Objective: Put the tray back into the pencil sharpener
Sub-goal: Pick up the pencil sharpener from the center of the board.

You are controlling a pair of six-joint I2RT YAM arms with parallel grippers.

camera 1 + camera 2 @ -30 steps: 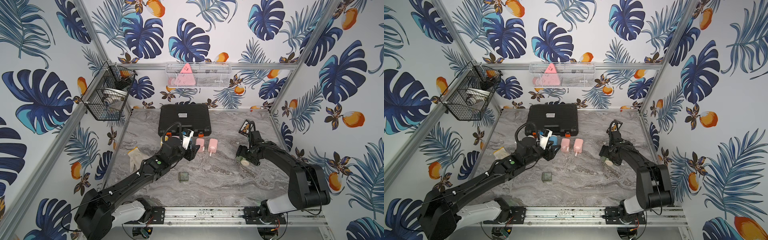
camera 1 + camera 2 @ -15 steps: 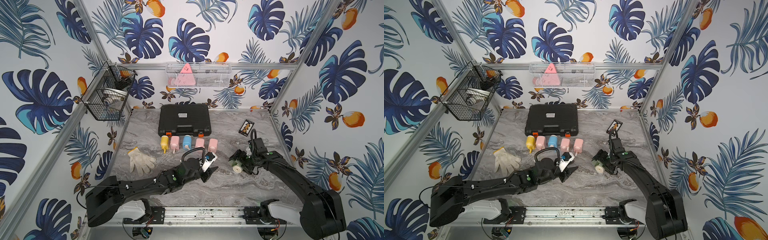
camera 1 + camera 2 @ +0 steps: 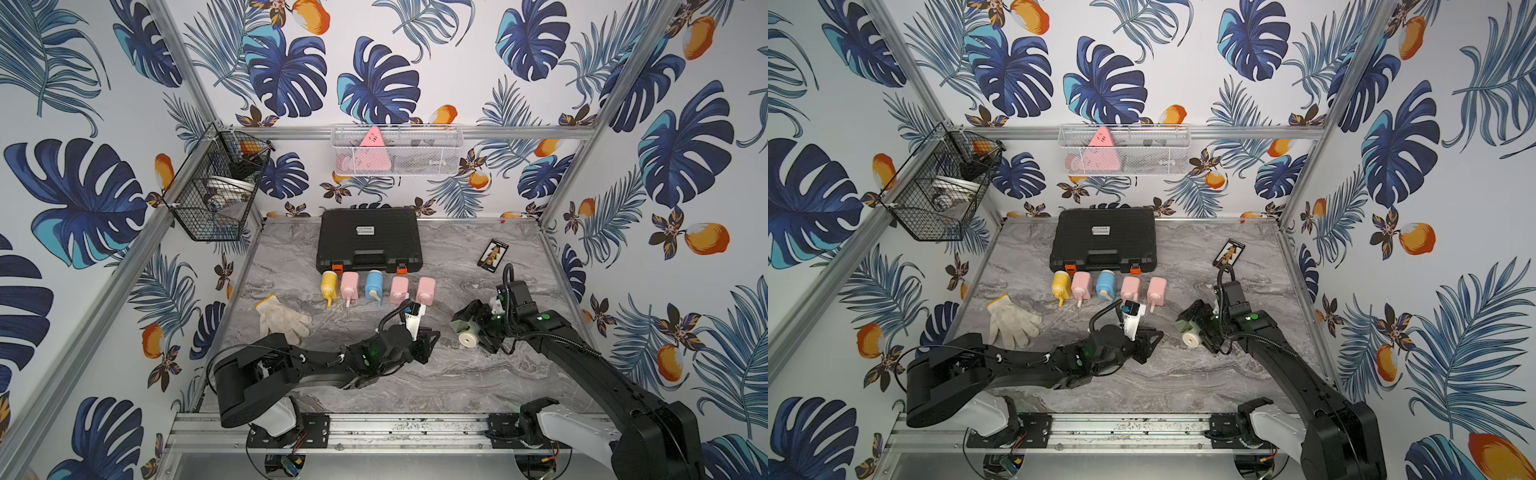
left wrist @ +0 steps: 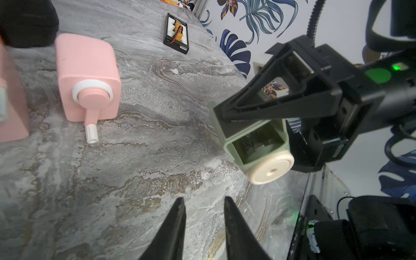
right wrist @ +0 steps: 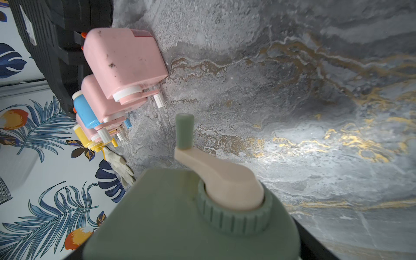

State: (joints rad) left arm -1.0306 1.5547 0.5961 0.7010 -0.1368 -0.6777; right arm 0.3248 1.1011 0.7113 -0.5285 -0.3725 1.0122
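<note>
Between the right fingers (image 4: 258, 112), green pencil sharpener (image 4: 270, 168), slot empty; left fingers (image 4: 175, 229) narrowly apart, holding nothing.

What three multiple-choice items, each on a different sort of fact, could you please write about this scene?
1. Where does the row of small sharpeners lie?
A. On top of the black case
B. On the table, just in front of that case
C. At the table's front edge

2. How many in that row are pink?
A. Two
B. Three
C. Five

3. How is the green pencil sharpener's tray slot?
A. Empty
B. Filled
C. Taped over

Answers:
B: both top views show the row before the case.
B: three pink, one yellow, one blue.
A: the left wrist view looks into a hollow slot.
</note>
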